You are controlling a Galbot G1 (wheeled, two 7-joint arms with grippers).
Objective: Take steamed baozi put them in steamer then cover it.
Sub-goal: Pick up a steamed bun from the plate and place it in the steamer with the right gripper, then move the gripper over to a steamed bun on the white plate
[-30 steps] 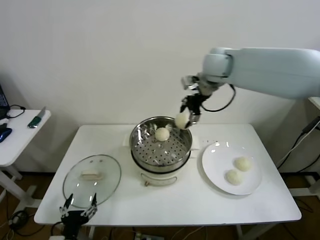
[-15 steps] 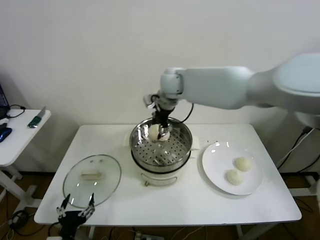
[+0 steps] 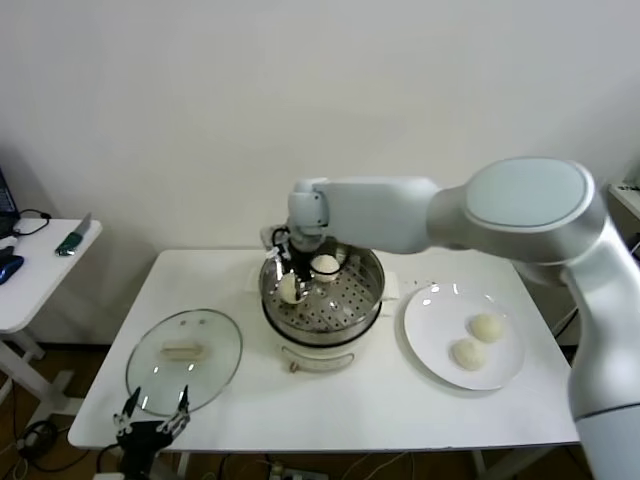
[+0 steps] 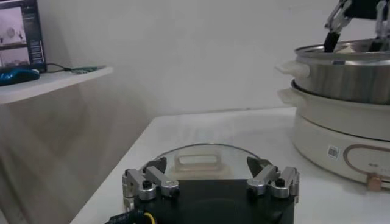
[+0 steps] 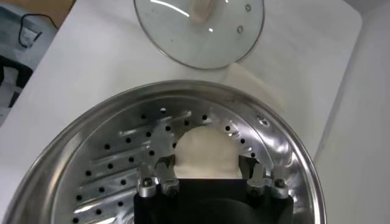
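Note:
The steamer [image 3: 322, 305] stands mid-table on its white pot base [image 4: 341, 137]. My right gripper [image 3: 291, 285] reaches down inside its left side, shut on a steamed baozi [image 5: 206, 152] held low over the perforated floor [image 5: 116, 176]. A second baozi [image 3: 325, 265] lies at the back of the basket. Two more baozi [image 3: 486, 327] [image 3: 467, 353] rest on the white plate [image 3: 425, 335]. The cover [image 3: 184, 360] lies flat at the front left, handle up. My left gripper [image 3: 155, 420] hangs open above the table's front-left edge, just short of the cover [image 4: 201, 159].
The big right arm [image 3: 450, 215] spans from the right over the plate and the steamer's back. A white side table [image 3: 40, 270] with a knife and cables stands at far left. A pale handle sticks out from the pot's side.
My right arm swung left from above the steamer's right rim and lowered the baozi into the basket's left side. The left arm stayed put.

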